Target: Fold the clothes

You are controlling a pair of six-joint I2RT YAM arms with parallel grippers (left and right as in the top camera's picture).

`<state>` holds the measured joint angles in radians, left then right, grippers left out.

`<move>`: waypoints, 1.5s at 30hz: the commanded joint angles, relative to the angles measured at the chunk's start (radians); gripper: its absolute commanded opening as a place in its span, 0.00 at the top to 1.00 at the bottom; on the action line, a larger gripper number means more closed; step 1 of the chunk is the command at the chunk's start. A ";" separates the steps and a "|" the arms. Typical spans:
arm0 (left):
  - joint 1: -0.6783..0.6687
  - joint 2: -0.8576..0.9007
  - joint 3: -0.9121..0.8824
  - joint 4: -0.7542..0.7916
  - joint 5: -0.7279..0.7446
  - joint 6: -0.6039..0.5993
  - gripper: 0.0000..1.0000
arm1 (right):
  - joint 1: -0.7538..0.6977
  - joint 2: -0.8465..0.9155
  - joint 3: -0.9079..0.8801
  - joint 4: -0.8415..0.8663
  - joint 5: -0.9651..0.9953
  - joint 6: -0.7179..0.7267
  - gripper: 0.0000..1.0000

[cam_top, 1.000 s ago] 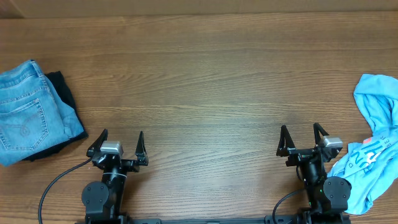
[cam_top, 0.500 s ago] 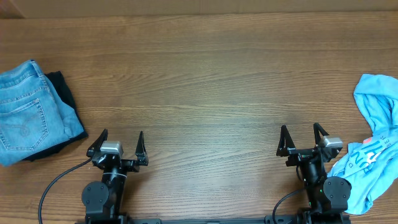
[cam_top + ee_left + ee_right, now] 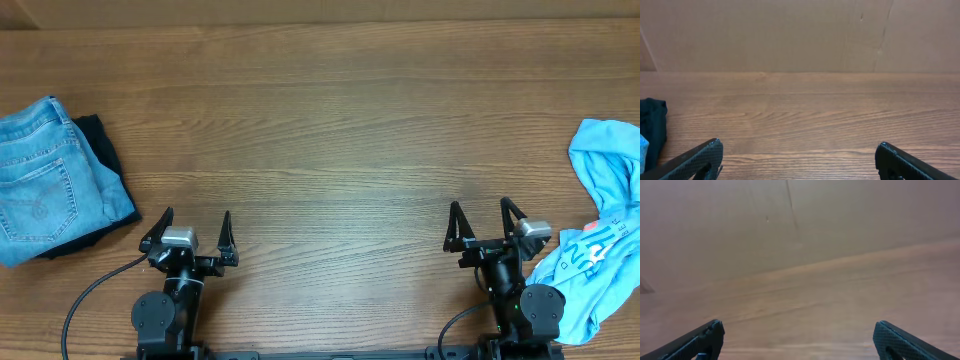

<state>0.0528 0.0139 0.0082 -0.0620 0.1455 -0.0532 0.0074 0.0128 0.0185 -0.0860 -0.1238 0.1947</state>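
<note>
Sky-blue T-shirt lies crumpled at far right edge of desk, lettering partly showing, its lower part just beside right arm's base. Both released: left tool & right tool have jaws spread wide, holding nothing, over bare wood nr front edge. Folded jeans lie on black garment at left edge, well apart from T-shirt.

The place looks like a robotics lab bench: a wood-grain table backed by a plain brown board, with a black left arm and right arm mounted at its near edge, and a black cable trailing off.
</note>
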 commanded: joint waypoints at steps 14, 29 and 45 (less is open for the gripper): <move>0.005 0.130 0.539 -0.503 0.005 -0.138 0.00 | 0.003 0.682 0.814 -0.653 0.302 0.035 0.00; 0.005 0.483 0.800 -0.645 0.012 -0.082 0.00 | -0.468 1.465 0.866 -0.806 0.370 0.428 0.00; 0.005 0.483 0.799 -0.668 0.011 -0.082 0.00 | -0.649 1.568 0.866 -0.575 0.384 0.434 0.96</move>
<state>0.0528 0.4988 0.7826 -0.7322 0.1600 -0.1539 -0.6369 1.5848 0.8825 -0.6670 0.2504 0.6209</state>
